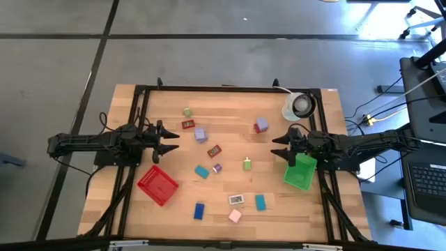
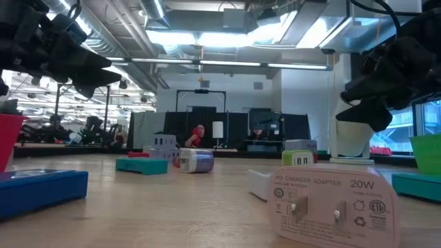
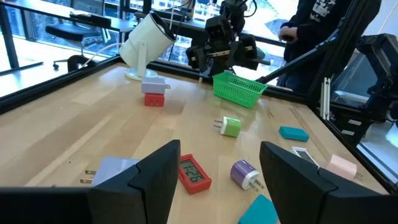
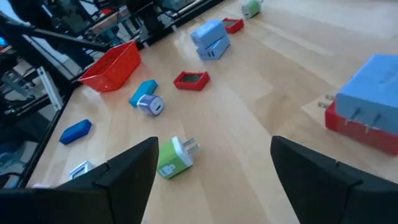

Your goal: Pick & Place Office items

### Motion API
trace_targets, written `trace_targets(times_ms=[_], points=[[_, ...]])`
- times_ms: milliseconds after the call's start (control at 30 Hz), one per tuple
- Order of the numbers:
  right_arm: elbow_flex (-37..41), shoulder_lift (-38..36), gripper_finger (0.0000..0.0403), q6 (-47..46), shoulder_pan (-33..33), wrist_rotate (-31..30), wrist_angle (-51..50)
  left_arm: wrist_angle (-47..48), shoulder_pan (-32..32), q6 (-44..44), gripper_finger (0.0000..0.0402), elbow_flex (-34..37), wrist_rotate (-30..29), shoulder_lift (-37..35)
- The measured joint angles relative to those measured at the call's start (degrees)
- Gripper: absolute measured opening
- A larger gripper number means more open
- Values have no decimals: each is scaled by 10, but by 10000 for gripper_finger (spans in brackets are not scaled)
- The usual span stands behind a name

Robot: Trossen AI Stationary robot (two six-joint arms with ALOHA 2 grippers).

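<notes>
Left claw spread, empty, above the tabletop by the red basket. Right claw spread, empty, beside the green basket.

Wood table: red basket near-left, green basket right, white round object far-right, office items scattered mid-table.
</notes>
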State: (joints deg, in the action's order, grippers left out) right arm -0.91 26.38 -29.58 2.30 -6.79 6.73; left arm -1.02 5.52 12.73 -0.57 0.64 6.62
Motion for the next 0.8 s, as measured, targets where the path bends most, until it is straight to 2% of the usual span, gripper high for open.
trace_targets(times_ms=[200, 333, 500, 800], points=[[0, 0, 313, -80, 0, -4, 1, 0, 0, 25, 218, 0, 0, 0], [0, 0, 313, -137, 0, -33, 2, -18, 0, 45, 217, 0, 0, 0], [0, 0, 313, -186, 0, -91, 5, -95, -1, 47, 219, 0, 0, 0], [0, 0, 313, -248, 0, -143, 14, -229, -2, 36, 218, 0, 1, 0]])
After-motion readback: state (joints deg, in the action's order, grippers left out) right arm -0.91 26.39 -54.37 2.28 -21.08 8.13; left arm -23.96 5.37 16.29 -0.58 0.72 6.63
